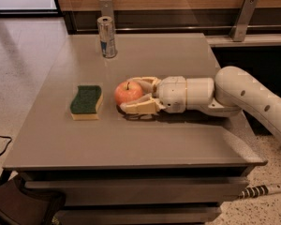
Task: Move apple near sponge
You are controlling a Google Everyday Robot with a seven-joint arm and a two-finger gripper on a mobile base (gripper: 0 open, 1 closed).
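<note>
The red-orange apple (128,92) sits on the grey table (145,144) near its middle. The sponge (86,101), green on top with a yellow base, lies flat a short gap to the apple's left. My gripper (129,95) reaches in from the right, low over the table. Its two cream fingers (139,108) open around the apple on the far and near sides. The white arm (239,95) stretches off to the right edge.
A silver drink can (107,36) stands upright at the back of the table, behind the sponge and apple. Wooden wall with metal brackets runs behind. The table's front edge drops to a lower shelf; a dark bag (23,205) sits at the lower left.
</note>
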